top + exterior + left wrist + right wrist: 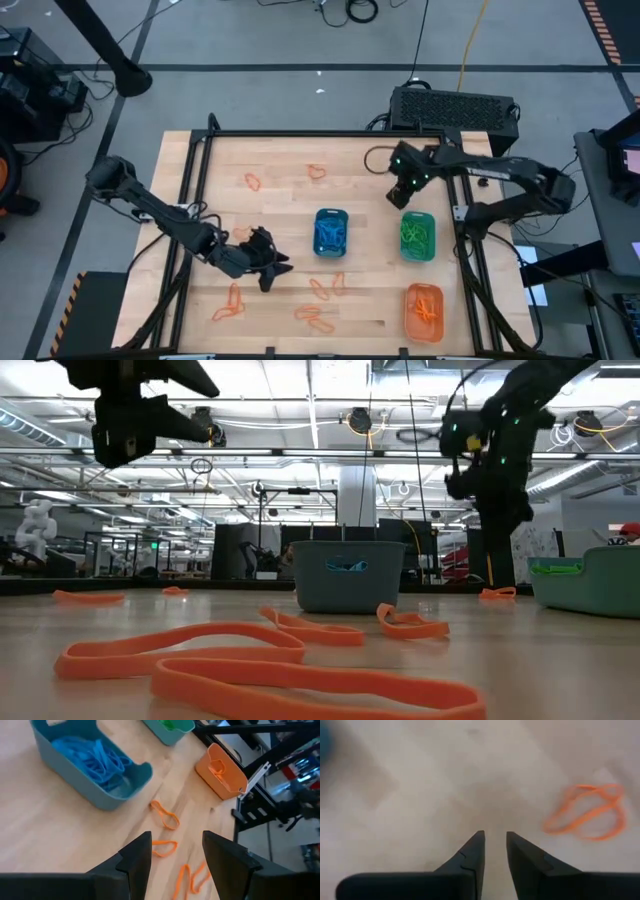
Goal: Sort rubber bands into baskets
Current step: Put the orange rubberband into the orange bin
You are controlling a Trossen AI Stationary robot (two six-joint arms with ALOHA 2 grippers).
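Fingers (142,855) of both arms empty — three baskets (331,232), orange bands (322,290) loose

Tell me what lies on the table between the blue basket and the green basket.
Nothing: the high view shows bare wood between the blue basket and the green basket.

Orange bands (260,665) lie looped on the bench (560,660) in the foreground, a blue basket (348,574) stands behind them, a teal basket (590,580) sits at right, and both arms hang overhead, apart from all items.
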